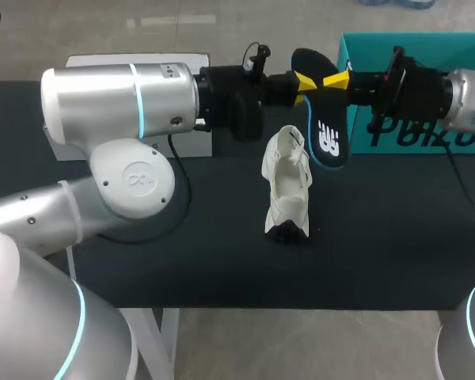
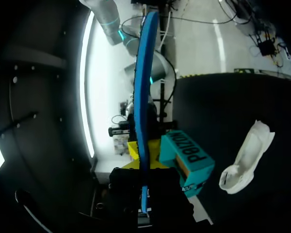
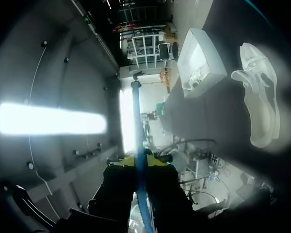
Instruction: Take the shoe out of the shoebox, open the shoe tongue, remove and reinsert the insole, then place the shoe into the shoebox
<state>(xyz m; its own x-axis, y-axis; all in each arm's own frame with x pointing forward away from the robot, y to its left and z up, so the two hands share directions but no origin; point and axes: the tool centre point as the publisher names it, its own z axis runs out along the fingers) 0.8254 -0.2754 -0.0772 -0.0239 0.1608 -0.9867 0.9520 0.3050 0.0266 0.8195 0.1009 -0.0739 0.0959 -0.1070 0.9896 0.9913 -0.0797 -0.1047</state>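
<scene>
You have the insole (image 1: 326,134) up in the air between both arms, above the table (image 1: 222,261) and out of the shoe. I judge the removal done and the reinsertion next. Your left gripper (image 1: 305,80) and right gripper (image 1: 337,79) meet tip to tip near the insole's upper end, and the printed end hangs down.

In each wrist view the insole runs edge-on between that gripper's yellow fingers, which press on its two faces. Both grippers are therefore clamped on it. The double pinch reads to me as a handover or re-grip, to steady a floppy piece and turn it the right way before feeding it in.

The white shoe (image 1: 287,190) lies free on the dark table just beside the hanging end, with its dark end toward the near edge. Nothing holds it, so it may slide when the insole is pushed in; one arm will likely have to let go and brace it.

The teal shoebox (image 1: 427,134) stands at the far right behind your right gripper, out of the way until the last step. A white box (image 1: 111,61) sits behind your left arm.
</scene>
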